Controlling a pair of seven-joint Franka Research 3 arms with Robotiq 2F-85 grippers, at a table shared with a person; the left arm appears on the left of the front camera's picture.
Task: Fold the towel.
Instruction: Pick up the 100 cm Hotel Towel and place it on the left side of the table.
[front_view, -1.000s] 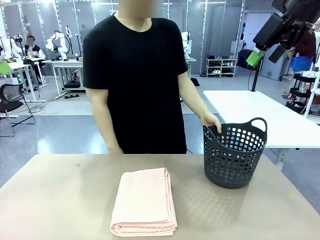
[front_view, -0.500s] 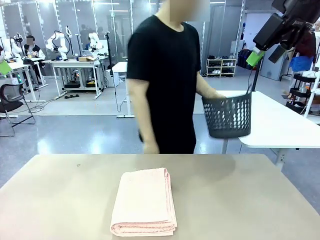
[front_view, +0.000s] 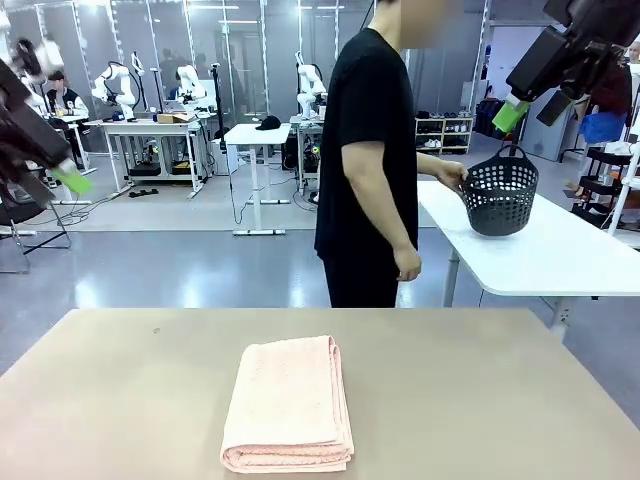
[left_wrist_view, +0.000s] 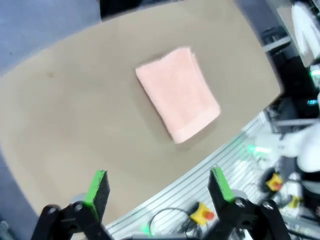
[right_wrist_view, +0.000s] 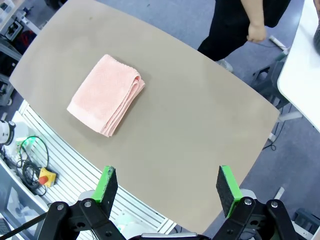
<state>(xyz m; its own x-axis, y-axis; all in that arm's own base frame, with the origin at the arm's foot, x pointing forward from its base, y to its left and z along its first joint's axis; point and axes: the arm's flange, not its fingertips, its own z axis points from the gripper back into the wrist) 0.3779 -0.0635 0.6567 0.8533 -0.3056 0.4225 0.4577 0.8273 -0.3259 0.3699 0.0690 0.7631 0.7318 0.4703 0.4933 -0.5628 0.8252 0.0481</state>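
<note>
- The salmon-pink towel (front_view: 288, 405) is seen already folded into a thick stack near the front edge of the table (front_view: 480, 400), at its middle.
- The left gripper (left_wrist_view: 159, 187) and the right gripper (right_wrist_view: 167, 185) are held high above, jaws wide apart, nothing gripped.
- If only the top layer is pinched, the stack may be pulled open.
- If a layer is dragged, the towel may be slid over the front edge.

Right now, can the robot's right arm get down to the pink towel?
Probably yes. The right tool hangs open high above the table, and nothing lies between it and the towel. The person has turned away with the basket.
</note>
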